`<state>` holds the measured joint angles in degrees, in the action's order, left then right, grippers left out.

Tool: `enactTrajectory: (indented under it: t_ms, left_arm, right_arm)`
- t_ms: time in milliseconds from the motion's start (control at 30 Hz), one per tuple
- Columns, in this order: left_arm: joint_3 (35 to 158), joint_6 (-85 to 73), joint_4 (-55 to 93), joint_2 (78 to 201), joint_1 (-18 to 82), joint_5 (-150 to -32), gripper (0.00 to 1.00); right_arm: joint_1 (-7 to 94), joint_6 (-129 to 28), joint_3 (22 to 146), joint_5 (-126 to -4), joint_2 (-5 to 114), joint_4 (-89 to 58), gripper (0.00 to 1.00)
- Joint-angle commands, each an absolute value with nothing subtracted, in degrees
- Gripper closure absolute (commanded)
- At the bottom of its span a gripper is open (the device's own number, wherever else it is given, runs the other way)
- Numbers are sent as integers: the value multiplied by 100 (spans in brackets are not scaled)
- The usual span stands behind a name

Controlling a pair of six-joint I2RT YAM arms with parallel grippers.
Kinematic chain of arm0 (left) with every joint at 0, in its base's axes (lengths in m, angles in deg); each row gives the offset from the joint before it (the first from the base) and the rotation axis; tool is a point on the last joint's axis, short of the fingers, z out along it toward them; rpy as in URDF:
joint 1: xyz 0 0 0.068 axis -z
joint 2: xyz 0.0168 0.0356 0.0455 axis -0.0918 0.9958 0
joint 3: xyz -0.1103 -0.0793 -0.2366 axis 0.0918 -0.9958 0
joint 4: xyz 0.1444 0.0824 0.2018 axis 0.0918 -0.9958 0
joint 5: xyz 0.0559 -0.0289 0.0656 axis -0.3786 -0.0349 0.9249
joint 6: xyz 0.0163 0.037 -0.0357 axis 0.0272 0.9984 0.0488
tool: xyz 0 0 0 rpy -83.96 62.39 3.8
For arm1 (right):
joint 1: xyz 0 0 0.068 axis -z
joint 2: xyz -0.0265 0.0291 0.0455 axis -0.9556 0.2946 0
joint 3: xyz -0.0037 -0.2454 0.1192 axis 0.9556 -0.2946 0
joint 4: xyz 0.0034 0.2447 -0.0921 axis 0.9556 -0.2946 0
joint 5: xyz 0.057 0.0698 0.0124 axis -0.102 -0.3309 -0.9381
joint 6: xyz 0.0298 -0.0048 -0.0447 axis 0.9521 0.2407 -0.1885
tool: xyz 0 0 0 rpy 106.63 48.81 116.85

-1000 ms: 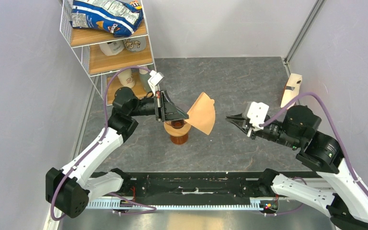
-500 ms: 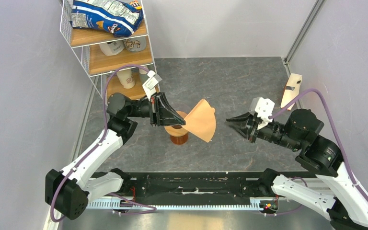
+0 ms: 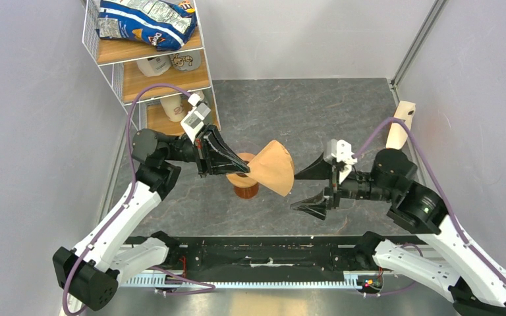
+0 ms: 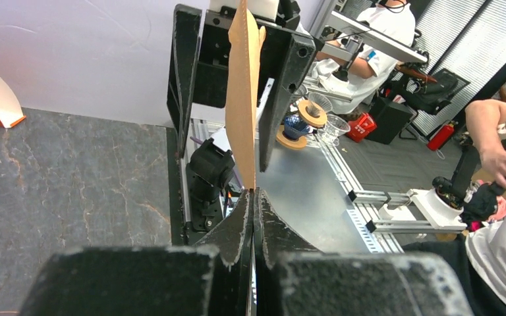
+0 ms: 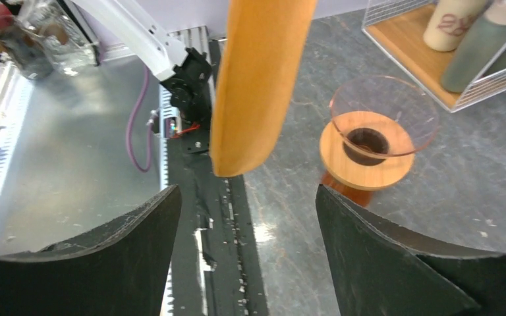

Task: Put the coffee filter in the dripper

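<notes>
Grey stone table [image 3: 342, 112] carries the setup. The left end effector [image 3: 245, 170] is clamped shut on one edge of the coffee filter [image 3: 273, 168], holding the flat tan fan on edge in the air, just above the dripper [image 5: 365, 174] and to its right-arm side, not in it. The right end effector [image 3: 294, 191], further from the dripper, gapes wide, facing the filter's free edge. A risk, I judge: the paper is still flat, so an off-centre pinch or early release could crease it or drop it beside the dripper.
</notes>
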<state>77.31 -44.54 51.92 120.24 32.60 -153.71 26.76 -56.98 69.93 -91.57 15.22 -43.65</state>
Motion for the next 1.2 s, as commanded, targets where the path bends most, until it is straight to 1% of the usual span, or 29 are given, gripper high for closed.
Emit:
enactTrajectory:
  t_ms: [0, 67, 133, 233, 367, 467, 533, 600, 1167]
  left_arm:
    - [7913, -4132, 5429, 11779, 3221, -15621, 98]
    - [7880, -4224, 5619, 11757, 3216, -15661, 98]
    - [7879, -4281, 5648, 11761, 3227, -15707, 98]
    - [7909, -4295, 5559, 11759, 3234, -15803, 98]
    - [7963, -4172, 5308, 11721, 3260, -15844, 98]
    - [7959, -4073, 5097, 11687, 3273, -15793, 98]
    - [7941, -4049, 5040, 11690, 3269, -15748, 98]
    - [7915, -4044, 5028, 11715, 3277, -15724, 98]
    - [7997, -4025, 4936, 11857, 3305, -15607, 98]
  right_arm:
    - [2698, -6587, 7512, -8925, 1112, -4243, 20]
    - [2698, -7480, 7617, -9044, 841, -4467, 26]
    - [2699, -8042, 7632, -8968, 637, -4582, 31]
    - [2696, -9080, 7386, -9173, 290, -4572, 43]
    - [2699, -9775, 7286, -9455, 287, -4385, 66]
    - [2698, -9879, 7332, -9546, 416, -4100, 89]
    - [2698, -9989, 7385, -9700, 506, -4049, 97]
    - [2698, -10010, 7430, -9722, 608, -3966, 100]
    - [2690, -9595, 7619, -10123, 1136, -3603, 100]
